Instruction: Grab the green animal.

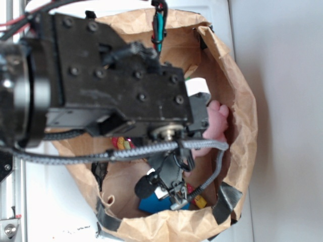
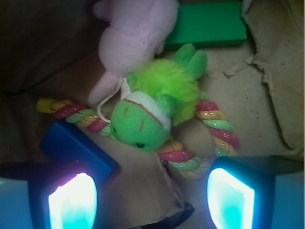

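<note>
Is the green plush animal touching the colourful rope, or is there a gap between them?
Touching. In the wrist view the green animal lies on top of the twisted rope, which passes under its head and body with no gap.

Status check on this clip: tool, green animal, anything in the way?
Tool open, hovering above, nothing held. Green animal lies on the striped rope, not yet grasped. Pink plush presses against its far side; blue block close beside.

A pink plush [image 2: 136,36] lies touching a green block [image 2: 209,25]. A striped rope [image 2: 214,129] curves beside a blue block [image 2: 76,148], apparently inside a paper bag [image 1: 242,101].
</note>
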{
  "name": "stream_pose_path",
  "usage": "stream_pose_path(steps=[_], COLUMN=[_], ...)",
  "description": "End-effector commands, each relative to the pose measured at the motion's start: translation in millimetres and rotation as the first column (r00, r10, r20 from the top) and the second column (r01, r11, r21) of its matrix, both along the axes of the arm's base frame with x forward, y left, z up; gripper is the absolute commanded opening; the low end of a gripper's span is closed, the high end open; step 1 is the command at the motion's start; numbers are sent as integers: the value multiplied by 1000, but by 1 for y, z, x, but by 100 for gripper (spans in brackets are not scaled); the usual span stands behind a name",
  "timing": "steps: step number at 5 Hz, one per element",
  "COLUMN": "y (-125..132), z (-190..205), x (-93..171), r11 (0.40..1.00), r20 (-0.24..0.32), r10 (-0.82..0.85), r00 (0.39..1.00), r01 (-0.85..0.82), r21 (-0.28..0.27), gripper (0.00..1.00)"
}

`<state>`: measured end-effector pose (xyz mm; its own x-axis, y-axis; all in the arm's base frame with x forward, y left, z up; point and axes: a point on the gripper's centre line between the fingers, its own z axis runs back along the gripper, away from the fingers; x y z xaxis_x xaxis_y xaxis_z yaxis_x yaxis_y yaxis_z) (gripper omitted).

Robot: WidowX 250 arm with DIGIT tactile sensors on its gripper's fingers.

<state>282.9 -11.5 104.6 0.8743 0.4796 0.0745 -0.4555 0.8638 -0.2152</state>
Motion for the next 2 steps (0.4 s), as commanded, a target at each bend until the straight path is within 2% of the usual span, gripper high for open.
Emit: stream_pose_path(steps=[1,2], y=[6,5], z=[25,25], x=[3,4], r11=[999,998], r20=[86,84], r10=[45,62], r00=[995,995], r01=[-45,-63], r21=[0,10], gripper=[100,100])
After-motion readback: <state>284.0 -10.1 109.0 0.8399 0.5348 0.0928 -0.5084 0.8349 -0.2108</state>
